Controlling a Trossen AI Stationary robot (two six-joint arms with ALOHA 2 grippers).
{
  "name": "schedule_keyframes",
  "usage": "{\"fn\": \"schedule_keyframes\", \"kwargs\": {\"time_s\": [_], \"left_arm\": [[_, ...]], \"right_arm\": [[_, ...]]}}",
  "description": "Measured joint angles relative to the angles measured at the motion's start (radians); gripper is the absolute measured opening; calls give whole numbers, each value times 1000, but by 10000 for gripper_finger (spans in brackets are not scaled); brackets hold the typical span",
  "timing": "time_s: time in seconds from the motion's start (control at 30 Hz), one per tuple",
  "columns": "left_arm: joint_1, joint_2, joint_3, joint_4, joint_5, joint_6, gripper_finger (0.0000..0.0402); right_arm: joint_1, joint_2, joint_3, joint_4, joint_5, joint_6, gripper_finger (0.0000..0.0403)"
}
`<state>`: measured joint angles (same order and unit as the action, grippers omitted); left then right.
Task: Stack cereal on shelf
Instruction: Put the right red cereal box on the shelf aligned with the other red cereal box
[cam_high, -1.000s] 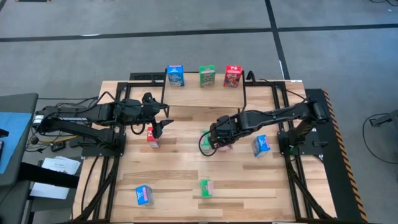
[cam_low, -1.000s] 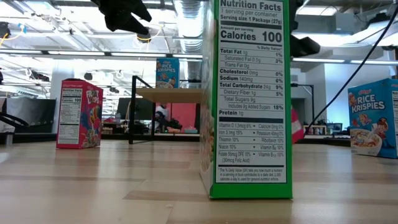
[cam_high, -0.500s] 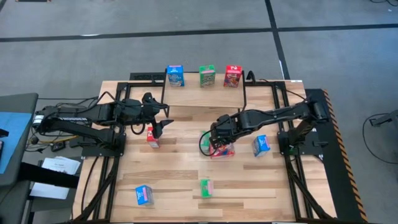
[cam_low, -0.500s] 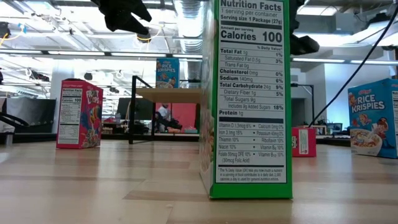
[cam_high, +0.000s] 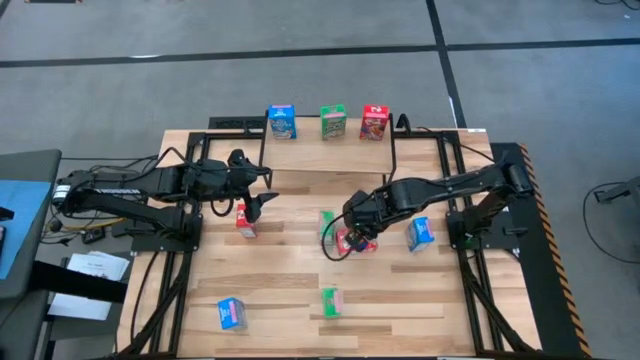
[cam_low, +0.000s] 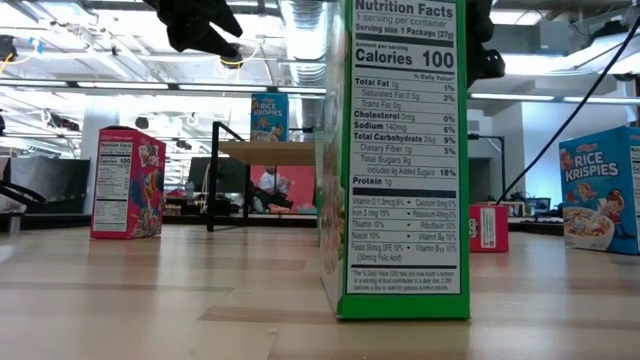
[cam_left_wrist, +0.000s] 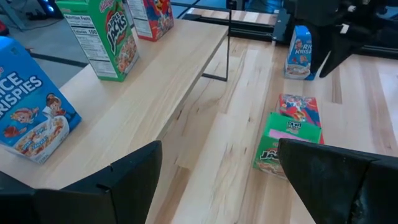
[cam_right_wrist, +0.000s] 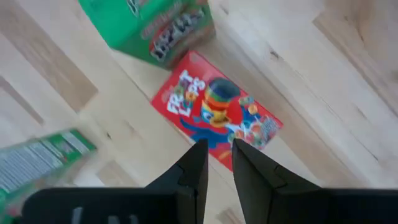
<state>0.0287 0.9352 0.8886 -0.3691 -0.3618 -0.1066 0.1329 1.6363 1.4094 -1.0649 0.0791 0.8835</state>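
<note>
We look down on a light wooden table (cam_high: 300, 290) standing on a grey floor, with the shelf (cam_high: 330, 140) along its far edge. On that shelf stand three cereal boxes in a row: a blue one (cam_high: 282, 121), a green one (cam_high: 333, 122) and a red one (cam_high: 374, 122).

At the left, the left gripper (cam_high: 262, 197) hangs above the table with its fingers spread wide and nothing between them. Just beside it stands a red box (cam_high: 245, 220). Nearer the front edge lies a blue box (cam_high: 231, 314).

Toward the middle we find a green box (cam_high: 331, 301) near the front, and another green box (cam_high: 327, 222) further back. Touching that one lies a flat red box (cam_right_wrist: 217, 112), face up.

The right gripper (cam_high: 358, 233) is directly over this flat red box. In its wrist view the fingers (cam_right_wrist: 193, 171) stand nearly together, a narrow gap between them, and they grip nothing; the box lies on the table beneath them.

Farther right stands a blue box (cam_high: 420, 233), near the right arm.
</note>
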Motion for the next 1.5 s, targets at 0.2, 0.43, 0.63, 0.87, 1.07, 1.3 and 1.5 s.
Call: {"fn": "schedule_keyframes", "kwargs": {"time_s": [0.2,0.43,0.63,0.87,1.07,1.3,1.5], "left_arm": [[0,0,0,0,0,13,311],[0,0,0,0,0,13,311],[0,0,0,1,0,12,311],[0,0,0,0,0,-32,311],[0,0,0,0,0,-40,311],[0,0,0,1,0,-41,311],[0,0,0,1,0,-52,311]], "right_arm": [[-17,0,0,-6,-75,-96,100],[-25,0,0,-39,-94,-264,153],[-15,0,0,-43,-82,-441,235],[-4,6,-29,-56,-55,-628,298],[-5,6,-106,41,-41,-802,312],[-24,6,-113,51,-41,-805,311],[-43,6,-113,49,-50,-802,311]]}}
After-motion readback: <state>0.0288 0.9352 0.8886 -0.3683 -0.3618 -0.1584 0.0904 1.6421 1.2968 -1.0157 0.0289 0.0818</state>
